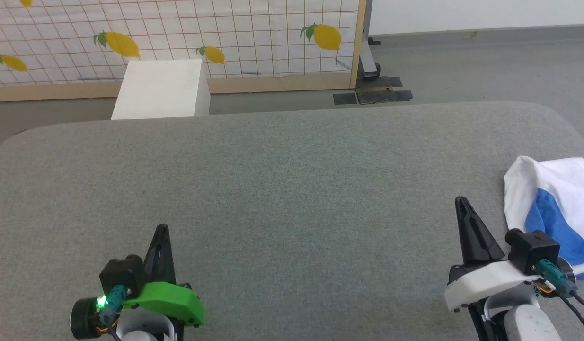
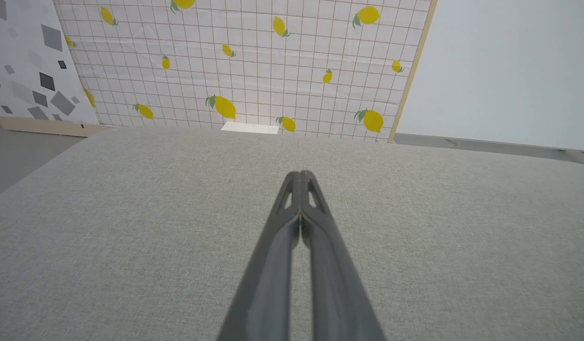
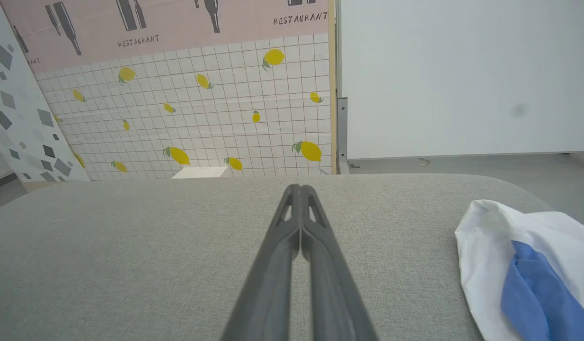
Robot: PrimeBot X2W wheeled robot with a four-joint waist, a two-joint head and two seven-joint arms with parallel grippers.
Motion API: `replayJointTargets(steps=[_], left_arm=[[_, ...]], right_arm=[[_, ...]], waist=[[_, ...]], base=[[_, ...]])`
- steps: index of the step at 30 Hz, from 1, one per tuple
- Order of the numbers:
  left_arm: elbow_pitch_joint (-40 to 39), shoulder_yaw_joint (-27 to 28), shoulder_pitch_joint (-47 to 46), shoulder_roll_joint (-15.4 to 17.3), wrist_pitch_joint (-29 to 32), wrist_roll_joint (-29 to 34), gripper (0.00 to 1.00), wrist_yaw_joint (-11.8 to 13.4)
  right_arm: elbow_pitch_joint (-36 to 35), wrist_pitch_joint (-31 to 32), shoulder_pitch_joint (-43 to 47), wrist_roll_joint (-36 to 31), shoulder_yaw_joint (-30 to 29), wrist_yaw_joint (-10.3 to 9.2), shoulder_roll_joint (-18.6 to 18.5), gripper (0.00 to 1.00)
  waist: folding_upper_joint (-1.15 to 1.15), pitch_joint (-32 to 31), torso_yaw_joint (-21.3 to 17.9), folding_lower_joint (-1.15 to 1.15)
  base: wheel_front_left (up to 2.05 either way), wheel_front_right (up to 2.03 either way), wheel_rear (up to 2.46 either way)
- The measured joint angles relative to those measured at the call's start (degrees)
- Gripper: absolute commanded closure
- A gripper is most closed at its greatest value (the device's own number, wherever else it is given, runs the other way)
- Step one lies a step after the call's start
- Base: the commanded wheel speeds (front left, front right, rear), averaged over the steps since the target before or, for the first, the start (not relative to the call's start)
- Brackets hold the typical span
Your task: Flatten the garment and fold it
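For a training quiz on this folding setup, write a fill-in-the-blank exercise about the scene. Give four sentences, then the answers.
1. The garment lies bunched at the robot's ____ edge of the grey surface.
2. The garment is white and ____.
3. The left gripper and the right gripper are both ____ and hold nothing.
4. The screen behind the surface is printed with yellow ____.

Missing words: right; blue; shut; lemons.

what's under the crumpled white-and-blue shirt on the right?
The crumpled white T-shirt with blue sleeve lies bunched on the grey fabric-covered table. Whatever sits beneath its folds is covered; its right part runs out of frame.
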Motion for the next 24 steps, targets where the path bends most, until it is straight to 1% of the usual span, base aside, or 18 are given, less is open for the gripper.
replayJointTargets(steps=[24], left_arm=[[-2.41, 0.29, 0.04, -0.01, 2.9, 1.72, 1.0, -0.25]], right_arm=[[-3.03, 2.85, 0.91, -1.66, 0.14, 0.0, 0.0, 1.0]], waist=[[0.0, -0.04, 0.36, 0.0]], base=[[0.0, 0.0, 0.0]])
